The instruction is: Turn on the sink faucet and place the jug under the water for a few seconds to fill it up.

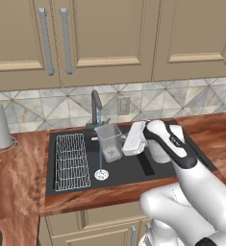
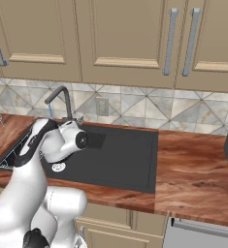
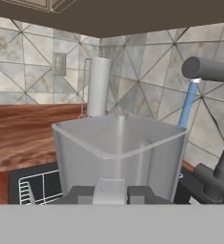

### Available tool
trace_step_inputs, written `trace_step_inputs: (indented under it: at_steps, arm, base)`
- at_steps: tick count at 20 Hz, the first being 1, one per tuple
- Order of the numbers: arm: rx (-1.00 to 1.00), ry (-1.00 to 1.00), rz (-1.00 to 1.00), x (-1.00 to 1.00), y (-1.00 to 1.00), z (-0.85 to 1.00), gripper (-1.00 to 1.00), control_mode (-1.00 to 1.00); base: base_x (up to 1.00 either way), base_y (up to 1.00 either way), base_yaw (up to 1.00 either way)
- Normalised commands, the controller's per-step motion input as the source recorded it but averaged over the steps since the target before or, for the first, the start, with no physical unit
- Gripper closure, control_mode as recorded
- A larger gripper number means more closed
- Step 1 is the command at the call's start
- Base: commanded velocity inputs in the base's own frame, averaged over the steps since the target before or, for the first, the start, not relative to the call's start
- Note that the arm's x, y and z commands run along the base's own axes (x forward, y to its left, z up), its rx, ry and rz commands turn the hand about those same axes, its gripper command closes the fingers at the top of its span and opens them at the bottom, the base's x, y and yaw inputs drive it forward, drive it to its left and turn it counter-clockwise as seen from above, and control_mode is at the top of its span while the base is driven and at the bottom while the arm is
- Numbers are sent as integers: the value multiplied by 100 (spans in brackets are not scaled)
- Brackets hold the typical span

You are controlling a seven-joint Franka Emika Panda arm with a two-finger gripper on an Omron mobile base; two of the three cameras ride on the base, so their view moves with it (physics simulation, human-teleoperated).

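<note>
Because the gripper (image 3: 110, 193) is pinched shut on the jug (image 3: 118, 157) at its near side, on the handle a little below the rim, the jug hangs upright over the sink (image 1: 133, 169), held clear of the basin floor. Its glass looks rigid, smooth and probably slippery once wet, and it should grow heavier as it fills, so a firm hold on the handle seems wise. Just beyond its rim, the water (image 1: 100, 144) falls past the jug's outer edge to the drain rather than inside. Farther back stands the sink faucet (image 1: 95, 109), running.
</note>
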Motion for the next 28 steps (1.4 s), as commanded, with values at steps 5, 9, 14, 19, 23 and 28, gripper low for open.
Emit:
trace_step_inputs:
  at_steps: [5, 9, 14, 19, 23, 28]
  arm:
    - [0, 0, 0, 21, 8, -11, 100, -100]
    - [0, 0, 0, 22, 8, -8, 100, -100]
    - [0, 0, 0, 22, 7, -4, 100, -100]
    - [0, 0, 0, 21, 1, -7, 100, -100]
    - [0, 0, 0, 24, 0, -11, 100, -100]
    - [0, 0, 0, 26, 0, -11, 100, -100]
  base:
    - [0, 0, 0]
    - [0, 0, 0]
    - [0, 0, 0]
    - [0, 0, 0]
    - [0, 0, 0]
    - [0, 0, 0]
